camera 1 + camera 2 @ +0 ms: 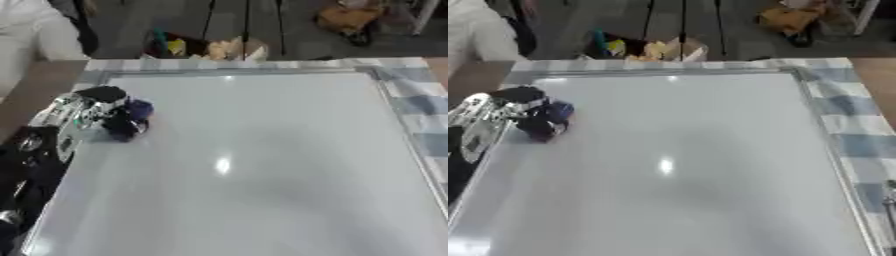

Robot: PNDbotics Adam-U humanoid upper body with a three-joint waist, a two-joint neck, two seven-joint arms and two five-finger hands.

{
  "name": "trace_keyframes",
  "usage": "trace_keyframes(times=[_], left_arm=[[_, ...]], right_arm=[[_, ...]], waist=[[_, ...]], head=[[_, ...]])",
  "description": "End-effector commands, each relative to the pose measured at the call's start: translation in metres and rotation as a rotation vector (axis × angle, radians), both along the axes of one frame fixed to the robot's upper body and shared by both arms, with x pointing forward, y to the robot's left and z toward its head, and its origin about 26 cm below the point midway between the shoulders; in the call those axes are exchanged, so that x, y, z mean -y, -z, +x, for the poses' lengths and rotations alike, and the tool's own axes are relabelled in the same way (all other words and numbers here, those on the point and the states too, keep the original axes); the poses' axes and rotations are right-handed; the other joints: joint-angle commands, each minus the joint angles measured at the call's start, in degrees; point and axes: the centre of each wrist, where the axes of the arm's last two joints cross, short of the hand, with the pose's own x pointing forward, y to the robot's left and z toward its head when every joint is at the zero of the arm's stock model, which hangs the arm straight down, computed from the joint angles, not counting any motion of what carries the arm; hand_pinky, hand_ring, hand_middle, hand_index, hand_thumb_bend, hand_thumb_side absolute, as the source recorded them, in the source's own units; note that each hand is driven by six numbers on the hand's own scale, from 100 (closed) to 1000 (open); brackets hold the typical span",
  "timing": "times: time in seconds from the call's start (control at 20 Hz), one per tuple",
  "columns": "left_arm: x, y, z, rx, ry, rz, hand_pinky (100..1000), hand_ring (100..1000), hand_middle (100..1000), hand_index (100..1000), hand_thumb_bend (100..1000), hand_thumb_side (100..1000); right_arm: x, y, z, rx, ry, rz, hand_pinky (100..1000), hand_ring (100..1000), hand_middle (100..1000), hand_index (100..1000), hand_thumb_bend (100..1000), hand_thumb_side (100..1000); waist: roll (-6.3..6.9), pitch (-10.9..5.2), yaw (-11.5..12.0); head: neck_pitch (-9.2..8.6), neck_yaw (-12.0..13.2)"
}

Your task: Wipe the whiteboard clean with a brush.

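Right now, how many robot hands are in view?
2. The left hand is at the left edge of the whiteboard, fingers curled round a dark blue brush on the board. The right hand shows at the lower right edge of the right eye view.

A brown wooden tabletop (pixel 39 87) shows bare at the far left and again at the far right corner. Spread over it lies a cloth checked in pale blue, grey and white (pixel 846 107), seen along the far edge and down the right side. On the cloth lies a large white whiteboard with a thin silver frame (pixel 262 165), flat, slightly askew, filling most of the view.
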Motion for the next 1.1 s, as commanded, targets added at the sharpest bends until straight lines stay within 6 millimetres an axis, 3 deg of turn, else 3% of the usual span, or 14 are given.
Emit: trace_keyframes(times=[0.05,1.1], left_arm=[[-0.026,0.001,-0.002,-0.002,-0.068,0.029,274,373,352,622,100,645],[-0.057,0.009,-0.001,0.084,-0.240,0.008,252,360,341,619,100,641]], right_arm=[[0.003,-0.008,-0.003,0.030,0.010,-0.015,776,858,678,794,100,876],[0.003,-0.007,-0.003,0.025,0.011,-0.014,776,859,676,794,100,878]], waist=[[-0.34,-0.74,0.2],[-0.36,-0.57,-0.2]], head=[[-0.11,-0.2],[-0.65,0.0]])
